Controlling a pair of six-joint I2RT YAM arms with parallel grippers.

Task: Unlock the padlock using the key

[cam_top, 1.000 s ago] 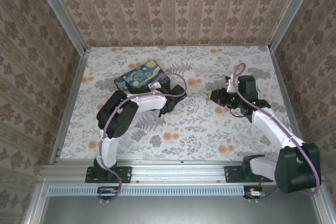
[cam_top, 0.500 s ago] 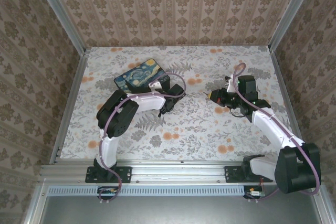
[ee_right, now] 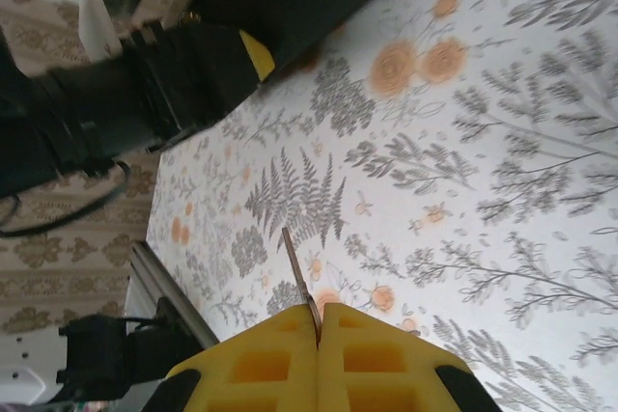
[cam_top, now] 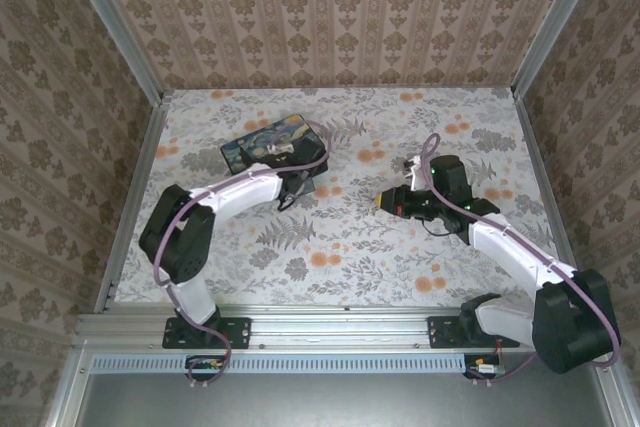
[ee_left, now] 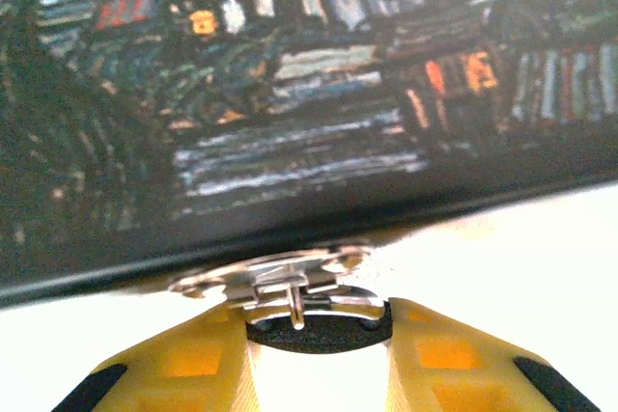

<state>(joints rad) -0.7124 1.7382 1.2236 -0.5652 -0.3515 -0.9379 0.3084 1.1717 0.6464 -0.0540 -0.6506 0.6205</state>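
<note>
Right wrist: right claw (ee_right: 319, 315) pinches key (ee_right: 298, 275); left claw (ee_left: 319, 337) at box (ee_left: 290, 94), grip unclear.

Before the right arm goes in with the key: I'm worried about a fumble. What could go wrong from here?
The key sticks out thin and slanted from the shut right gripper; a push could twist it loose. The left gripper sits close to the box, at its metal clasp; a nudge might shift the box.
</note>
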